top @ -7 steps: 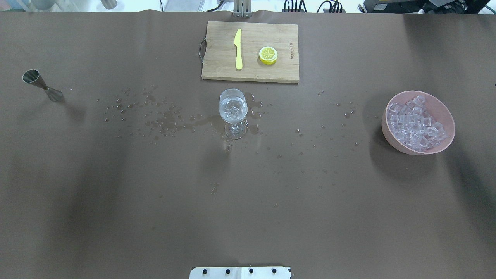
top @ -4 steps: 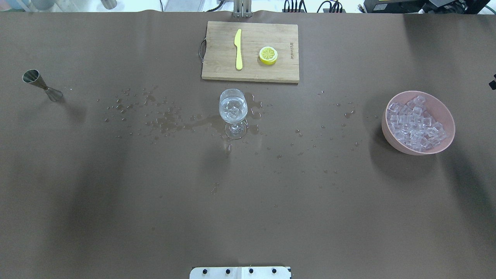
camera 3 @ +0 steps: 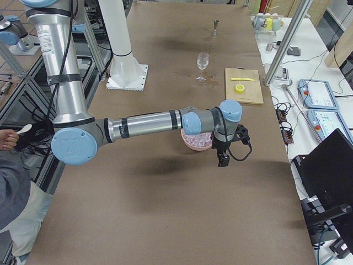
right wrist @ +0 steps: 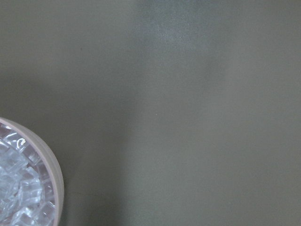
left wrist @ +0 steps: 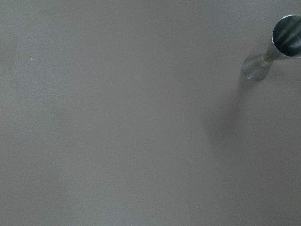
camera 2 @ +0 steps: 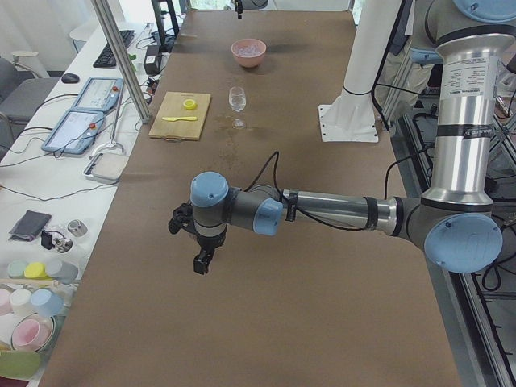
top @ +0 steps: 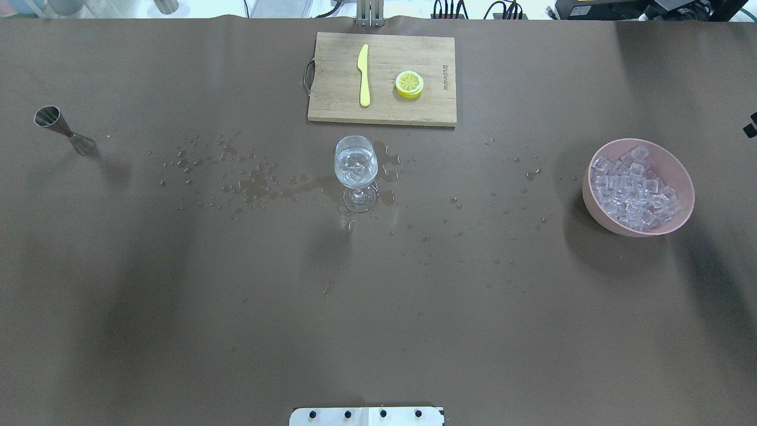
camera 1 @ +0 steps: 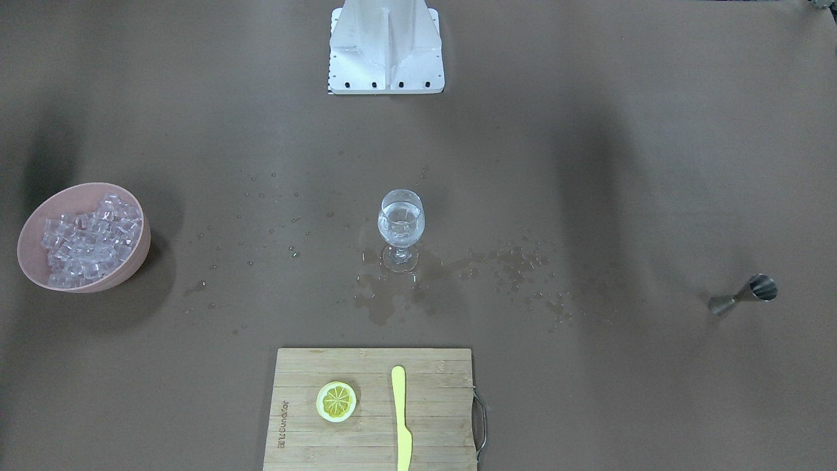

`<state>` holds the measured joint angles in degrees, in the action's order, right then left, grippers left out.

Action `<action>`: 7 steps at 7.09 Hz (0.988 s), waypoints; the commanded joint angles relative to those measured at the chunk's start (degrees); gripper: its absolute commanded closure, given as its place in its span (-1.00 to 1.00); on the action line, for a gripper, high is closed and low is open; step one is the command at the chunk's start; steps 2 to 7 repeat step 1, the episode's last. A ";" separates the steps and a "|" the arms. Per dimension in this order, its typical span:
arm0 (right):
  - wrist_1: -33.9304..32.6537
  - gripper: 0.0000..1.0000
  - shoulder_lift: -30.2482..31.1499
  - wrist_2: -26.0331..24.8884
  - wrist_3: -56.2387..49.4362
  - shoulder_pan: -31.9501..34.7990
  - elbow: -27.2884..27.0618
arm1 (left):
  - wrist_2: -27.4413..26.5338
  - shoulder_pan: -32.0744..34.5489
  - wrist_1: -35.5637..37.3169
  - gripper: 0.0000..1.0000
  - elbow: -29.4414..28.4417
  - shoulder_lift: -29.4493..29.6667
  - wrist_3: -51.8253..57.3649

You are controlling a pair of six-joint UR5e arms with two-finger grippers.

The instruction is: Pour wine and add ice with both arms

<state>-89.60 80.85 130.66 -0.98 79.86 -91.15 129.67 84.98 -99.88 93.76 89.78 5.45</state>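
A clear stemmed wine glass stands mid-table with only clear wine in it; it also shows in the front view. The ice is heaped in a pink bowl at the right. A steel jigger stands far left. My left gripper hovers over bare table near the jigger. My right gripper hovers just outside the bowl. I cannot tell whether either gripper is open or shut; nothing shows in them.
A wooden cutting board at the far edge carries a yellow knife and a lemon slice. Spilled drops and a small puddle surround the glass. The white mounting base sits at the robot's side.
A black piece of the right gripper has edged into the overhead view's right edge. The glass, jigger and bowl have not moved.
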 commanded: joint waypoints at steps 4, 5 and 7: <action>0.13 -1.00 0.01 0.04 0.10 -0.05 0.01 | 0.23 0.01 -0.05 -0.96 0.02 -0.04 0.00; 0.13 -1.00 0.01 0.04 0.10 -0.05 0.01 | 0.23 0.01 -0.05 -0.96 0.02 -0.04 0.00; 0.13 -1.00 0.01 0.04 0.10 -0.05 0.01 | 0.23 0.01 -0.05 -0.96 0.02 -0.04 0.00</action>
